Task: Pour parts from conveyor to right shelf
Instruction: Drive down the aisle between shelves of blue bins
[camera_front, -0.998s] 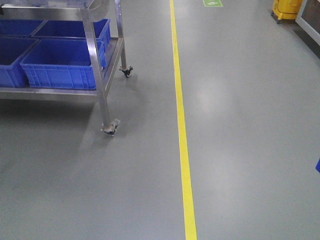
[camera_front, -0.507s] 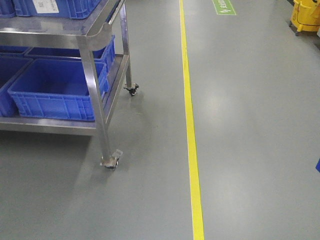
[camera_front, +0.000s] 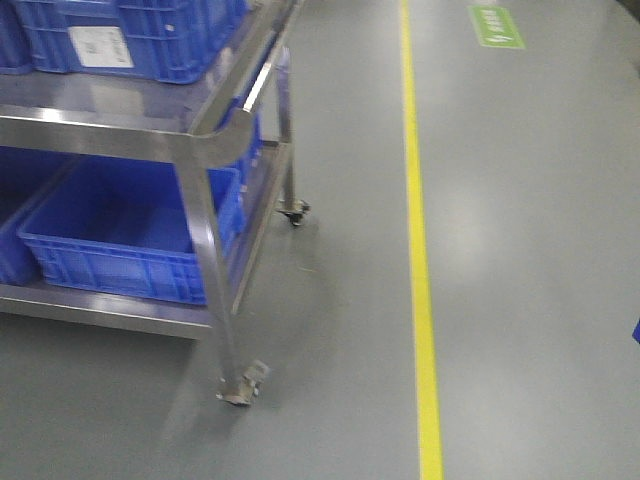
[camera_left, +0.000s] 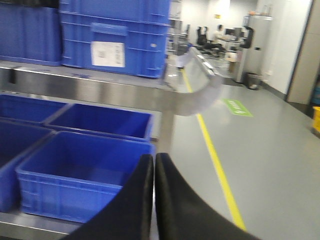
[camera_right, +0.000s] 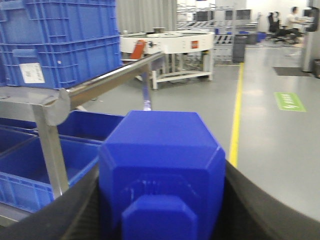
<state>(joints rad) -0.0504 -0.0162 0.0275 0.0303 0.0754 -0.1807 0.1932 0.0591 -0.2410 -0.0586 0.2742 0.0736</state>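
Glossy black left claw (camera_left: 154, 158), smooth curved fingers (camera_left: 177, 210), black right claw (camera_right: 161, 170)

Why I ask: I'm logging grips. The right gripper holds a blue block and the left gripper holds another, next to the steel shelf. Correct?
Not quite: the left gripper holds nothing; in the left wrist view its jaws are shut together, empty. The right gripper does hold a blue block, next to the steel shelf.

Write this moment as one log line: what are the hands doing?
left hand: shut, empty | right hand: shut on part | shelf: ahead left, crates on both tiers | pour: not yet done
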